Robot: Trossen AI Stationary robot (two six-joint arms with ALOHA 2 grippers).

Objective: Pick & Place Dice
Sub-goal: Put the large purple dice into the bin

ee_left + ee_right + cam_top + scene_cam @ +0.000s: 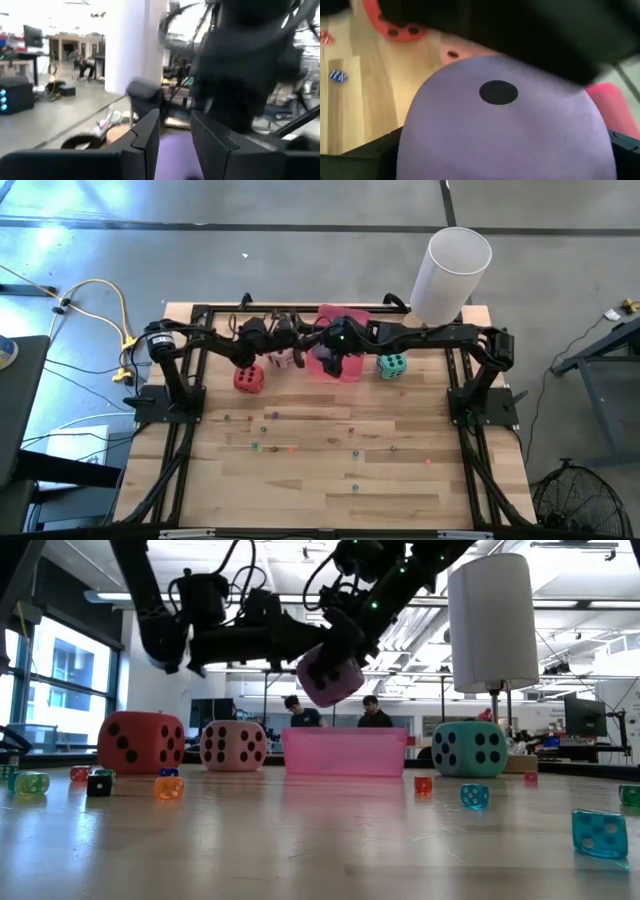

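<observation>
Small translucent dice point(600, 831) dot the near tabletop, while behind them the right gripper point(335, 660) holds the purple die point(331, 677) clamped aloft, tilted, above the pink tray point(345, 753). The red die point(141, 742) and pink die point(233, 745) sit left of the tray, the teal die point(470, 748) right. The left gripper point(175, 145) reaches in alongside; its fingers are partly open. The cube looks soft and light, best pinched across opposite flat faces.
</observation>
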